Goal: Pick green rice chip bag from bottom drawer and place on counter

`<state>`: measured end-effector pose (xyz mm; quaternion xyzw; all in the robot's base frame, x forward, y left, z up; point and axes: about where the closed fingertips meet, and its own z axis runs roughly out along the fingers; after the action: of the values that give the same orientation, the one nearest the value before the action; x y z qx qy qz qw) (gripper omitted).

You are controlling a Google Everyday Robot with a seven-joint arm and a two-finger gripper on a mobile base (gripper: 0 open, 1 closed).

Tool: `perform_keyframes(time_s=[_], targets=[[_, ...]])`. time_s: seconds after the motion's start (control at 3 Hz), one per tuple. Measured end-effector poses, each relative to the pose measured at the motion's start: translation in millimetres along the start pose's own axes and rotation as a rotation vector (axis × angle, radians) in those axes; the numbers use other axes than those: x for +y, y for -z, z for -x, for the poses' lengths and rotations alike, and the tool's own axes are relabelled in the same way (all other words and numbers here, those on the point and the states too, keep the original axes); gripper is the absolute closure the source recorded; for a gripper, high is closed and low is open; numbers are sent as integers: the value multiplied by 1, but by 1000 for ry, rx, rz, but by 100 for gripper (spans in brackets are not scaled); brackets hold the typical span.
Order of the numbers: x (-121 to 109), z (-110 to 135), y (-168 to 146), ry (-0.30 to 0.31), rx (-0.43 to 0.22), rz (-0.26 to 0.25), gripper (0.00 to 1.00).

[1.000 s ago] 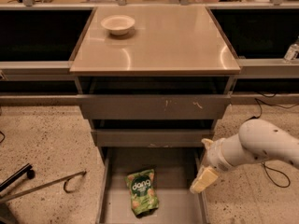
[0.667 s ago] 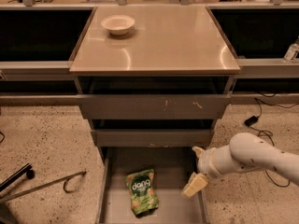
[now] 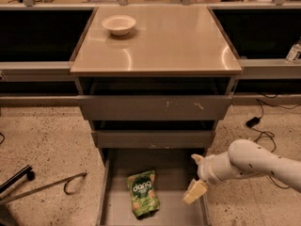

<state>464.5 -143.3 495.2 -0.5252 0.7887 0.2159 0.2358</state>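
The green rice chip bag (image 3: 143,193) lies flat on the grey floor of the pulled-out bottom drawer (image 3: 171,171), left of the drawer's middle, with its white lettering facing up. My gripper (image 3: 195,175) hangs over the drawer's right side, to the right of the bag and apart from it. Its two cream fingers (image 3: 194,191) are spread and hold nothing. The white arm comes in from the lower right. The beige counter (image 3: 160,41) tops the cabinet above.
A white bowl (image 3: 119,24) sits on the counter's back left. Two narrower grey drawers (image 3: 155,108) stick out a little above the bottom one. Dark recessed shelves flank the cabinet. Cables (image 3: 258,121) lie on the floor at right, and a metal frame (image 3: 42,187) at left.
My arm has moved left and down, bringing the gripper from beside the drawer's right wall to over its right side, nearer the bag. The bag has not moved.
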Motion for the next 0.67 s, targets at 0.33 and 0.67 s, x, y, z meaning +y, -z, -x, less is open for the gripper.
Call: perform_keyframes(time_s=[0.33,0.67], targets=[[0,-3,-6,-4,-12,7,0],[-7,-27,-52,-5,-36,-7,0]])
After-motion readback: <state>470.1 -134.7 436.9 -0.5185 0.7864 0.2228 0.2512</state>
